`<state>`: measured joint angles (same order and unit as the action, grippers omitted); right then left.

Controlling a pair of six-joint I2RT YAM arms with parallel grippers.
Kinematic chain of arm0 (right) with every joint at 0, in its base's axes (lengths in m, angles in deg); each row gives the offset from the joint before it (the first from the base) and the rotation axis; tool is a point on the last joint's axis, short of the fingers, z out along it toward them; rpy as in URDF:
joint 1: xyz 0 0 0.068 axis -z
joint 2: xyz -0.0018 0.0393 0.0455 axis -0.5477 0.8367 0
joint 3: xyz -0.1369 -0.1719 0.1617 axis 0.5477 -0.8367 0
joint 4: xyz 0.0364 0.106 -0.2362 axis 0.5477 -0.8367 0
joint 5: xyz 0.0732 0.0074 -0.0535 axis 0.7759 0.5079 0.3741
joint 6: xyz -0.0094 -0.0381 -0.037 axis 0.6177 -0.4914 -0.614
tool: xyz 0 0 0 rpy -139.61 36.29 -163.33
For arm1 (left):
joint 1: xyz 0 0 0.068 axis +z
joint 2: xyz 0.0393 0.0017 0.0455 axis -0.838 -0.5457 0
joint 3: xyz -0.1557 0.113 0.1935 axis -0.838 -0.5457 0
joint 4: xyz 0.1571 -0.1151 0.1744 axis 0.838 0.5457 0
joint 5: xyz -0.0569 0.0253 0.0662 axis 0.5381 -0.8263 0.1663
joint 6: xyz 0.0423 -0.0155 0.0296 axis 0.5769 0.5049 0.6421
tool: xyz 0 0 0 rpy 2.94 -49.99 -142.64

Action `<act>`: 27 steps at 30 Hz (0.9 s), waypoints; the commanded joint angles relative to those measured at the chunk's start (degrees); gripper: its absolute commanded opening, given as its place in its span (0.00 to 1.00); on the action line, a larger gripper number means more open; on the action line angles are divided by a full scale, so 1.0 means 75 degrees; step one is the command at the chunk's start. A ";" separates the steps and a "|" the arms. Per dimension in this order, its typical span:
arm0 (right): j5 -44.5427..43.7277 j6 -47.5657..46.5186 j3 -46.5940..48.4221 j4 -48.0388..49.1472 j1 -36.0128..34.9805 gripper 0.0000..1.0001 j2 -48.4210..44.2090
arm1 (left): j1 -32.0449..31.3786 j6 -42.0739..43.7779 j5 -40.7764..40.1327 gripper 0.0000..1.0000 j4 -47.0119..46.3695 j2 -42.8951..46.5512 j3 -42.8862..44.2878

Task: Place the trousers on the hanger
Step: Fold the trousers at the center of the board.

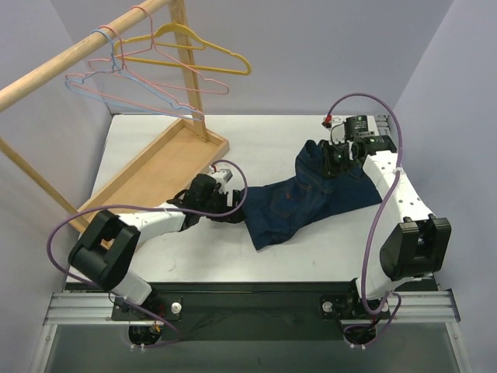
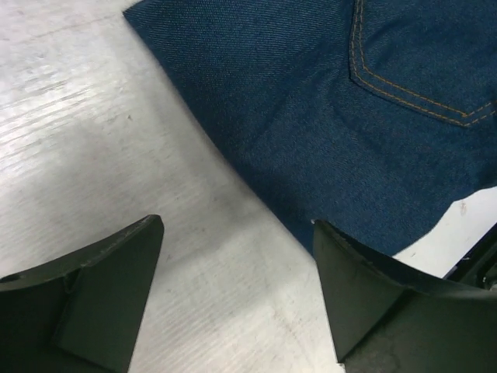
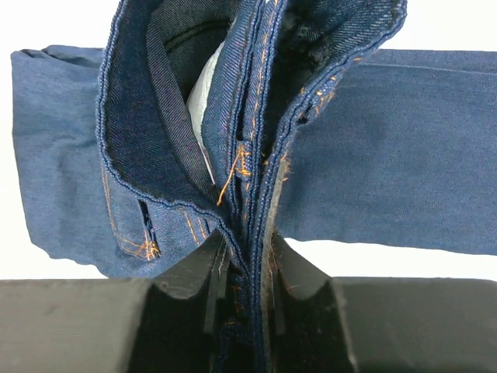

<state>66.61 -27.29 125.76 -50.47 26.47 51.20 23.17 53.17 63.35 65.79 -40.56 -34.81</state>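
- Top view: the trousers (image 1: 311, 203) lie spread on the table (image 1: 264, 136), well apart from the hanger (image 1: 78, 84), which hangs on the wooden rail (image 1: 78, 50) among pink and yellow ones. The right gripper (image 1: 335, 159) lifts the waist end. The left gripper (image 1: 235, 208) sits low by the leg end. I judge the step to be gathering the jeans, with hanging not yet begun.
- Left wrist view: it alone shows the left gripper (image 2: 237, 233) with its fingers wide apart over bare table (image 2: 93, 140), the denim edge (image 2: 256, 179) just ahead. The next move calls for easing forward onto that edge before pinching.
- Right wrist view: it alone shows the right gripper (image 3: 248, 272) clamped on the bunched waistband (image 3: 256, 155), stitching squeezed between the pads.
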 commanded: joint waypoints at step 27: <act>0.0192 0.0641 0.0107 0.0183 -0.0623 0.00 -0.0249 | 0.0866 -0.1131 0.2015 0.00 -0.1465 -0.1988 0.1426</act>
<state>65.58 -24.75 122.92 -46.71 24.70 51.20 25.88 43.10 78.19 51.15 -61.17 -25.80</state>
